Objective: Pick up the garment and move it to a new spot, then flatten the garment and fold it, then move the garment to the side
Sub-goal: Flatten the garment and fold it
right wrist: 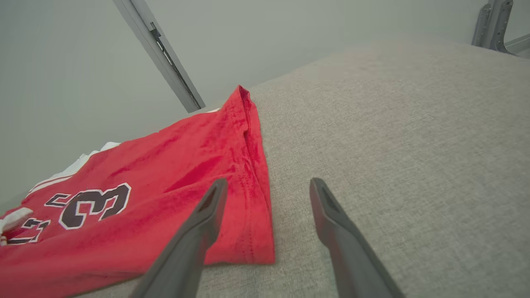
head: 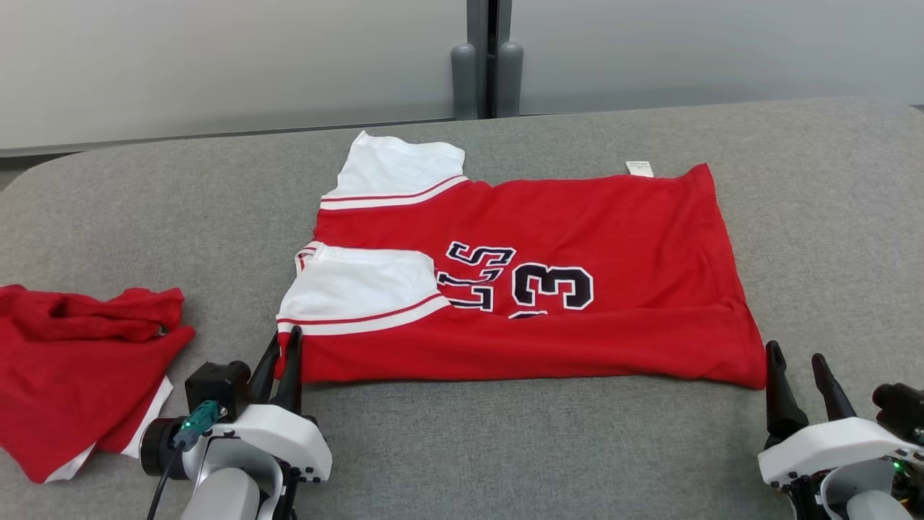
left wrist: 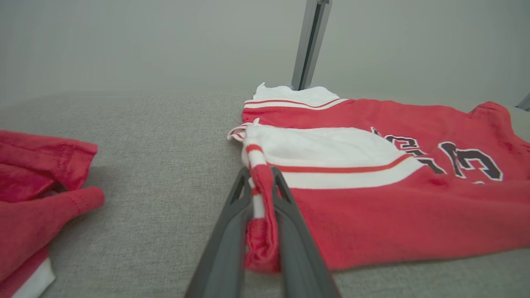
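Red garment (head: 577,217) flat on the surface (head: 830,217), left jaws clamped on its near left corner.
Right jaws apart beside the near right corner; bare room right, another red cloth (head: 72,375) left.

Clamping the left gripper (left wrist: 260,182) on the near corner of the garment (left wrist: 372,207).

Squeezing a bunched fold of red cloth with white stripes between the two dark fingers (left wrist: 225,244), jaws nearly together. Lying spread to the right across the grey padded table (left wrist: 165,157), showing a white sleeve panel edged with a red stripe, and dark outlined numerals partly cut off by a fold. Sharing the table with a second red cloth (left wrist: 37,198), crumpled at the left edge, well apart. Reaching back towards a grey post (left wrist: 310,45) beyond the far sleeve.
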Motion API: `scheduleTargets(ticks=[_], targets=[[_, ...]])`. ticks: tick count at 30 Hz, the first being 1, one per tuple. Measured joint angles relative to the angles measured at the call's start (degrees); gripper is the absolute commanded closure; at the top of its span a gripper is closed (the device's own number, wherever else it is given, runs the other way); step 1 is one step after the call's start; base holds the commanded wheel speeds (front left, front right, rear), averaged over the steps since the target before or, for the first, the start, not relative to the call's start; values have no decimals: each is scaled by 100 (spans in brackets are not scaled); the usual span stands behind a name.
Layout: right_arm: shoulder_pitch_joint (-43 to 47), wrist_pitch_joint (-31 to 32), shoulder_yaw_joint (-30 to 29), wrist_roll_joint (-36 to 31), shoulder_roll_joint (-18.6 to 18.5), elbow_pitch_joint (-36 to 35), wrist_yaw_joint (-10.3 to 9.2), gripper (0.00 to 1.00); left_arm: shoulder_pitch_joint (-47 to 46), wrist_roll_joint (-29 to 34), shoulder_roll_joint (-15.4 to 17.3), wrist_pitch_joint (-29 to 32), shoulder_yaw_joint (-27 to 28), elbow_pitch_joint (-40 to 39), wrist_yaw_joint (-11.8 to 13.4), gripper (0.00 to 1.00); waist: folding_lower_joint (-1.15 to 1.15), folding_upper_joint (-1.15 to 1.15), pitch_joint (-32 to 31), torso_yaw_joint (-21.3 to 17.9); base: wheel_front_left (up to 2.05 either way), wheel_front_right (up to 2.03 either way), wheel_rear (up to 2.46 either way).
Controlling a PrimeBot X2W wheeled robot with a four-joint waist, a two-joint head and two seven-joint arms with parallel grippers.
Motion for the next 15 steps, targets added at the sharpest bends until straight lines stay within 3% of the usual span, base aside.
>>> scheduleTargets(ticks=[4,14,15], targets=[[-263,281,68,207,3,516,0,0,101,16,-2,1,10,-253,-2,100,0,0,64,96,0,0,0],[-822,313,379,504,9,1433,0,2,189,64,-18,0,-88,-434,-66,100,0,0,238,281,0,0,0],[-864,288,433,499,-2,1500,0,80,189,94,-19,0,-96,-423,-66,100,0,0,242,290,0,0,0]])
